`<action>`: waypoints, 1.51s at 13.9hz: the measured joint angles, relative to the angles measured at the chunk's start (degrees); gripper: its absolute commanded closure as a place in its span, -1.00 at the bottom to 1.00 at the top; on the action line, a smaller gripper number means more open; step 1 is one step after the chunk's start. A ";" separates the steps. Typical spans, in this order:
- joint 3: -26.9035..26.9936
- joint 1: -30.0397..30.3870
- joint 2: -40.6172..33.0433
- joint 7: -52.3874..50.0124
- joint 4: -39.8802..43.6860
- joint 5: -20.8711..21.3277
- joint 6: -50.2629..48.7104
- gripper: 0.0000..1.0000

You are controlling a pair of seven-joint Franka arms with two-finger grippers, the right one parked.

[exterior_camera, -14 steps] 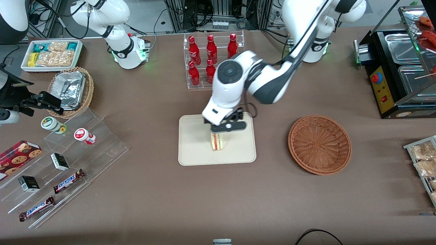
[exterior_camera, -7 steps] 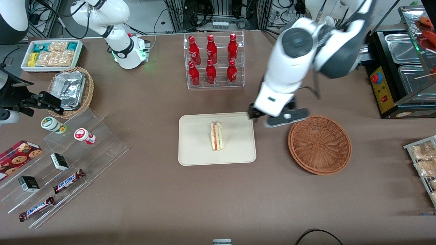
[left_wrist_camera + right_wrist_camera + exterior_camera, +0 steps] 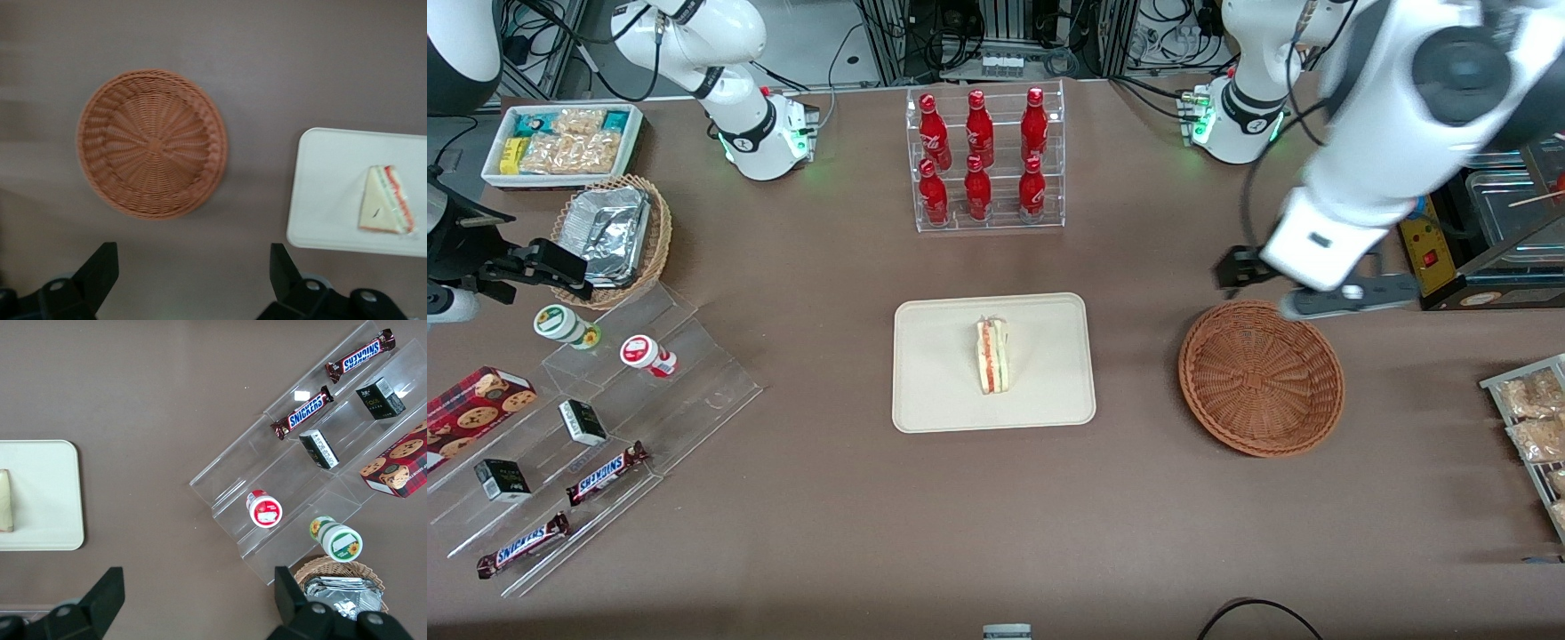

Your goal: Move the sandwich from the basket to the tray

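The sandwich (image 3: 992,357) stands on its edge in the middle of the cream tray (image 3: 943,382), filling layer facing up. It shows on the tray (image 3: 333,193) in the left wrist view too, as a wedge (image 3: 387,200). The reddish-brown wicker basket (image 3: 1261,378) beside the tray, toward the working arm's end, holds nothing. My left gripper (image 3: 1296,286) hangs high over the table by the basket's rim, a little farther from the front camera than the basket. Its fingers (image 3: 100,270) are open wide around bare tabletop, with the gripper (image 3: 192,273) clear of the basket (image 3: 152,143).
A clear rack of red bottles (image 3: 983,160) stands farther from the front camera than the tray. A black food warmer (image 3: 1449,204) and snack packets (image 3: 1534,418) lie toward the working arm's end. An acrylic step shelf (image 3: 605,418) and a foil-tray basket (image 3: 614,236) lie toward the parked arm's end.
The gripper let go of the sandwich on the tray, rose, and swung toward the working arm's end to the basket's rim. The sandwich has stayed put on the tray.
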 measured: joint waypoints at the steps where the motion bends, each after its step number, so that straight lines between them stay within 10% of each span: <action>1: 0.02 1.82 -0.31 2.45 -0.17 -0.22 -0.20 -1.00; 21: 10.23 5.08 -3.06 18.25 1.82 -0.46 -6.24 -1.00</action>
